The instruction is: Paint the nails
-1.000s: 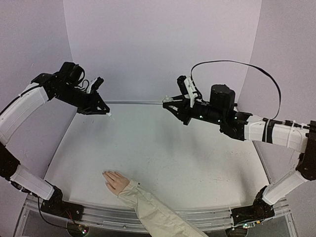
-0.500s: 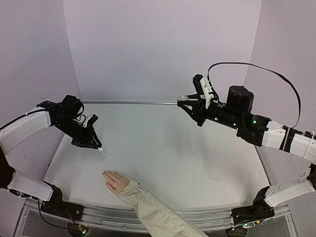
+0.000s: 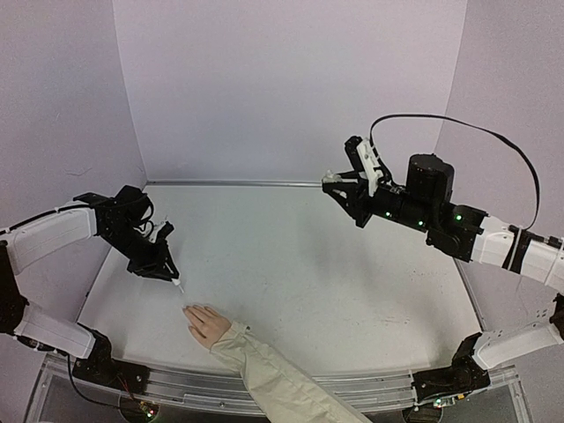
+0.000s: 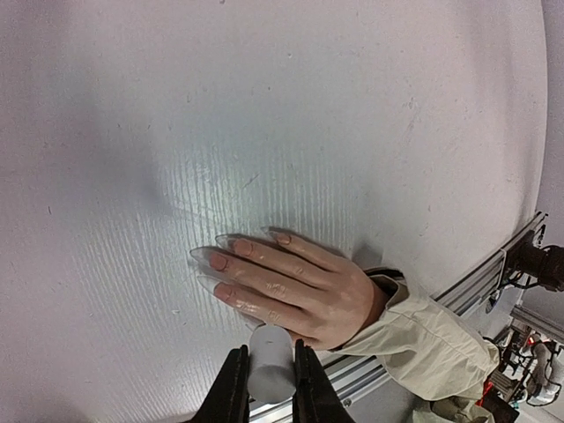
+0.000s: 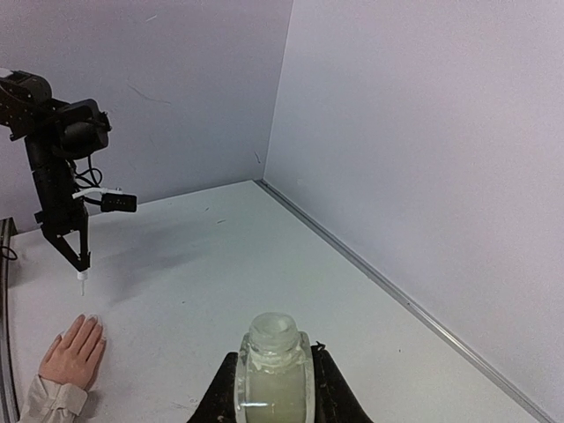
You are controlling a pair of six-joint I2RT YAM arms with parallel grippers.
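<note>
The sleeve (image 3: 291,392) runs off the top view's bottom edge, and the nails (image 3: 188,311) are too small to judge there. The bottle (image 5: 274,374) is cropped below. In the left wrist view, the cap (image 4: 270,361) hides its brush (image 3: 180,285).

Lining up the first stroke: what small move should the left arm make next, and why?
Probably ease the brush down and toward the nails: the left gripper holds it shut, tip just short of the hand, not yet touching.

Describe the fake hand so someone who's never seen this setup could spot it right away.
On the white table, look to the near edge, left of centre, where a cream sleeve comes in. The hand lies flat at the sleeve's end, fingers toward the left gripper; it is the only skin-pink thing here.
</note>
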